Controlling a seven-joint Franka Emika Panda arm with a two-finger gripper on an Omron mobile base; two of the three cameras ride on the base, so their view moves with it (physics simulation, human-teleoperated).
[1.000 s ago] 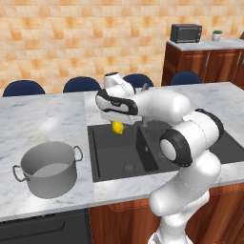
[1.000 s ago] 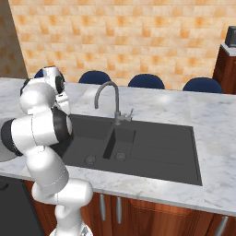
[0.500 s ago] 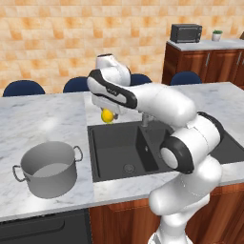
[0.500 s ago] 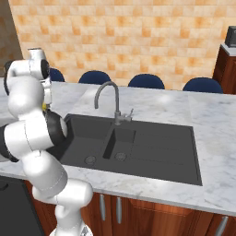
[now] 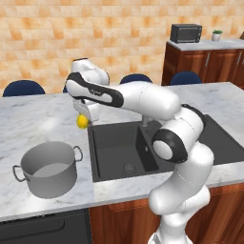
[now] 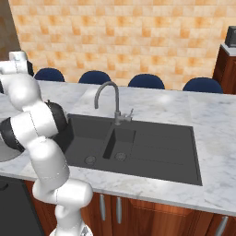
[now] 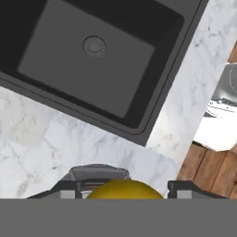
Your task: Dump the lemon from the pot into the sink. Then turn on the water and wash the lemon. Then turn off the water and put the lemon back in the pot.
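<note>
Pincer (image 5: 84,120) holding lemon (image 5: 82,121), above marble counter (image 5: 33,124), beside sink (image 5: 119,147)

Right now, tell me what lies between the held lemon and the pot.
In the left base view, just bare marble counter lies between the lemon, shut in the gripper, and the pot.

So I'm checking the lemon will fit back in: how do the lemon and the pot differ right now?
The lemon is small, bright yellow and oval; the pot is wide, grey metal and round, with loop side handles. The lemon hangs in the gripper above the marble counter by the sink; the pot stands upright on that counter, nearer the front edge. The pot looks empty.
</note>
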